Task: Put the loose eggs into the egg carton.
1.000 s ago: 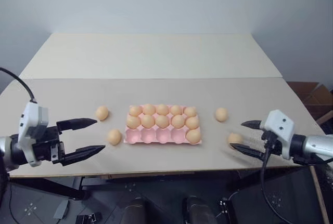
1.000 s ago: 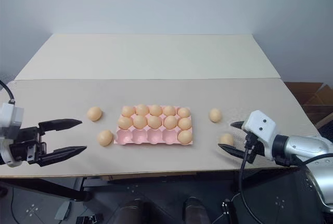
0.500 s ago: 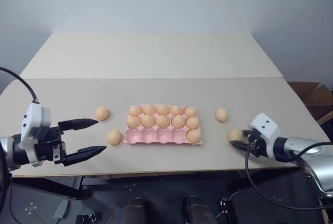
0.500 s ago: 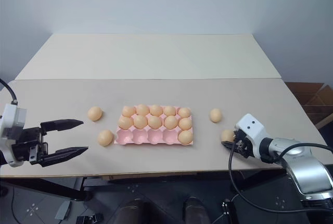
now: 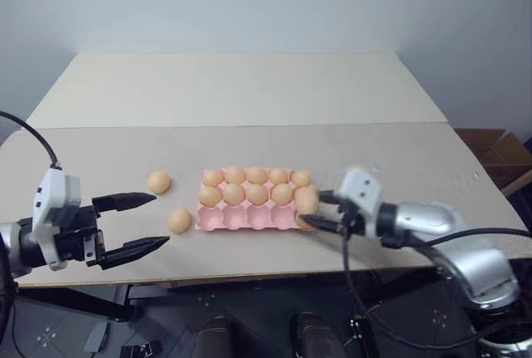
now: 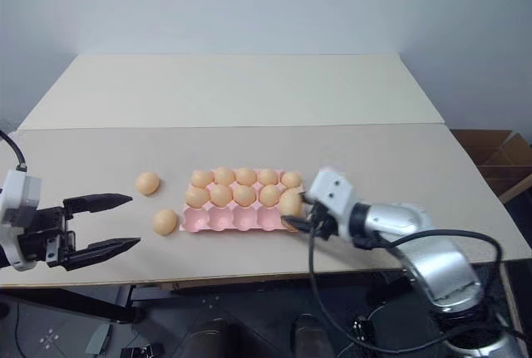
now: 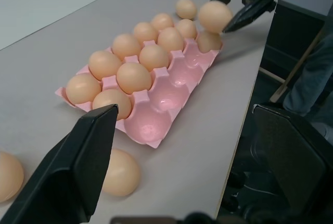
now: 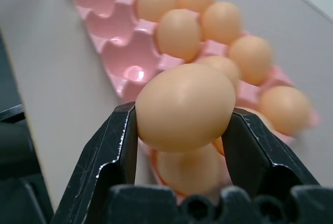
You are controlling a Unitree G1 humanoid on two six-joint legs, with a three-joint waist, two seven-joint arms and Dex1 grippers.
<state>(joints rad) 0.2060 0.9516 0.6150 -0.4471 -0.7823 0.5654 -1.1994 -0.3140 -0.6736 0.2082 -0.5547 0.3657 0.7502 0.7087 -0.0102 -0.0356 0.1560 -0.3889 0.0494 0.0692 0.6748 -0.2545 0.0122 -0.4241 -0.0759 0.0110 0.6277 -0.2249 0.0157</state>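
No readable text, labels, brands, numbers or signs anywhere. The egg carton (image 5: 249, 217), the eggs and the table (image 5: 249, 92) are all plain, nothing printed on them.

A pale beige flat tabletop (image 5: 249, 92), crossed by a seam, carries a flat pink moulded egg carton (image 5: 249, 218) near its front edge. Two smooth orange-tan loose eggs lie directly on it left of the carton, one (image 5: 159, 182) farther back, one (image 5: 179, 220) just beside the carton's corner.
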